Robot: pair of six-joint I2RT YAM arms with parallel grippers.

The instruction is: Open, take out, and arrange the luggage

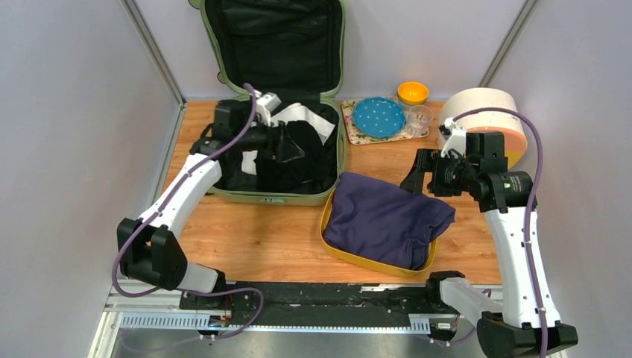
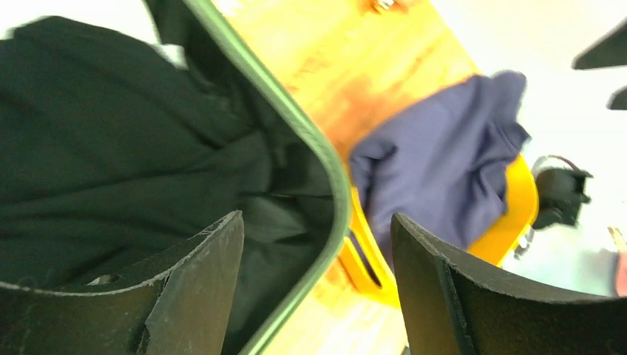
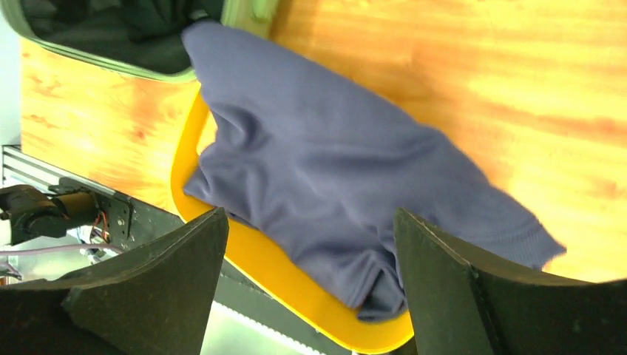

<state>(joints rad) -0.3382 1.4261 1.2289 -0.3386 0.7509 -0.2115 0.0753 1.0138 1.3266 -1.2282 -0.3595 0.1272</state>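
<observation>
Place: robotics lab cell
Walls: plain pale panels [image 1: 67, 119], aluminium posts [image 1: 154, 54]
Bench: wooden tabletop [image 1: 261, 239], metal mounting rail [image 1: 156, 321]

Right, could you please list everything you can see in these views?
suitcase: 1, sage green, open, back left of table, lid up
black clothes: pile, black, in suitcase
white cloth: 1, white, in suitcase, at back
tray: 1, yellow, front right of suitcase
purple cloth: 1, purple, on tray
mat: 1, patterned, right of suitcase
plate: 1, blue, dotted, on mat
bowl: 1, orange, behind plate
glass: 1, clear, right of plate
round box: 1, cream and orange, back right
table: 1, wood
left tool: 1, black, open, over suitcase
right tool: 1, black, open, above purple cloth
</observation>
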